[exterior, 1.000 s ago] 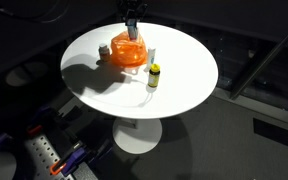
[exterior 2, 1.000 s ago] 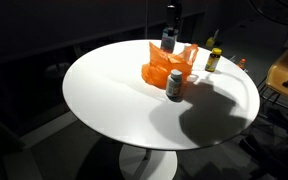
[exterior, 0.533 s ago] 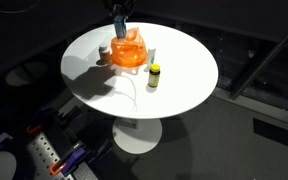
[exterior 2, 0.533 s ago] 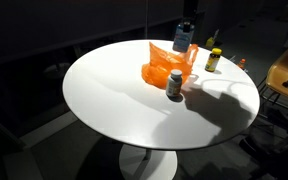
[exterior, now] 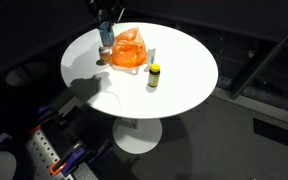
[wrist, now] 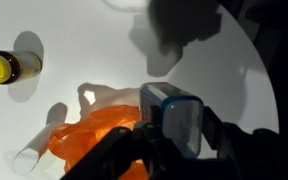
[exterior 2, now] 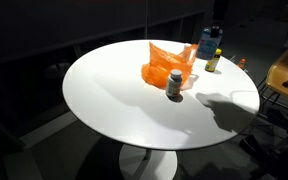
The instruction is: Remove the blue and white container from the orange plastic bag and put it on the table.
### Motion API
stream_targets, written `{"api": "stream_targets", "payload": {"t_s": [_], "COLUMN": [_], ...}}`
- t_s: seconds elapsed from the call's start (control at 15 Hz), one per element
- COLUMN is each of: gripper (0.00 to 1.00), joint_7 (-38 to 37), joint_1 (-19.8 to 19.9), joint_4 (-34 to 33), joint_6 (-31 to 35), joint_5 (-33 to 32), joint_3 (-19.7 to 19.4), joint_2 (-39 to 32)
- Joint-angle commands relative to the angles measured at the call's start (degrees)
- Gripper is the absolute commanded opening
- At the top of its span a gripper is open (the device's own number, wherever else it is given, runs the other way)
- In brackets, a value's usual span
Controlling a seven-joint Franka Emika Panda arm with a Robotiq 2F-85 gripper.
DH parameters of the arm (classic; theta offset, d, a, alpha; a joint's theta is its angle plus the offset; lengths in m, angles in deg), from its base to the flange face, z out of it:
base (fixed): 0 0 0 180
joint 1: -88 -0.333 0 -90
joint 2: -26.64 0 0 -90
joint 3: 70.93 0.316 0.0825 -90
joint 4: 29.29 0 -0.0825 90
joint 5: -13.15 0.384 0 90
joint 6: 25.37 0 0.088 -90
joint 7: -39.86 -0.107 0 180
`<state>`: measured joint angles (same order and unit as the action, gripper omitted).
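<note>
Since the earlier frames the container has left the bag and hangs at upper right, clamped in the gripper; only setting it on the table remains.

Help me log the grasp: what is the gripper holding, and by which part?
The gripper holds the blue and white container by its upper end, clear of the orange bag.

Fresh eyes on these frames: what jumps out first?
The orange bag, bright on the white round table, grabs attention first. Just beside it the hand holds the blue and white container above the table, outside the bag. A yellow-capped bottle stands nearby.
</note>
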<state>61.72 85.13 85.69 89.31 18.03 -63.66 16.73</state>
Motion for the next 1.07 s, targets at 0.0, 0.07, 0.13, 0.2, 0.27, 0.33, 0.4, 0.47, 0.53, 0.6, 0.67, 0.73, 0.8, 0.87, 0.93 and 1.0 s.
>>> {"api": "stream_targets", "payload": {"t_s": [0.0,0.07,0.13,0.2,0.27,0.33,0.4,0.47,0.53,0.6,0.67,0.73,0.8,0.87,0.93,1.0], "gripper": [0.21,0.21,0.21,0.21,0.21,0.21,0.21,0.21,0.21,0.21,0.21,0.21,0.21,0.21,0.21,0.21], "joint_7": [1.02,1.06,1.45,1.49,1.93,2.63,3.57,4.19,4.72,5.45,5.76,5.46,5.54,4.88,4.49,3.33], "joint_1": [0.15,0.11,0.17,0.20,0.29,0.43,0.60,0.76,0.93,1.18,1.24,1.14,1.21,1.13,1.11,0.86], "joint_4": [4.65,4.62,4.71,4.69,4.26,3.91,3.51,3.23,2.82,2.38,2.11,1.86,1.39,0.87,0.35,-0.15], "joint_6": [4.03,5.34,6.20,7.68,8.61,9.54,10.16,10.62,10.71,10.43,10.43,10.73,10.48,10.57,10.38,10.42], "joint_5": [1.30,1.30,1.66,1.84,2.31,3.05,4.05,4.97,5.91,7.05,7.65,7.63,7.81,7.37,6.99,6.07], "joint_3": [-0.44,-0.45,-0.37,-0.30,-0.13,0.14,0.48,0.73,0.98,1.30,1.45,1.42,1.51,1.36,1.27,0.92], "joint_2": [1.56,0.27,-0.63,-1.69,-3.00,-4.15,-5.25,-6.25,-7.24,-8.26,-9.07,-9.87,-10.62,-11.52,-12.27,-13.01]}}
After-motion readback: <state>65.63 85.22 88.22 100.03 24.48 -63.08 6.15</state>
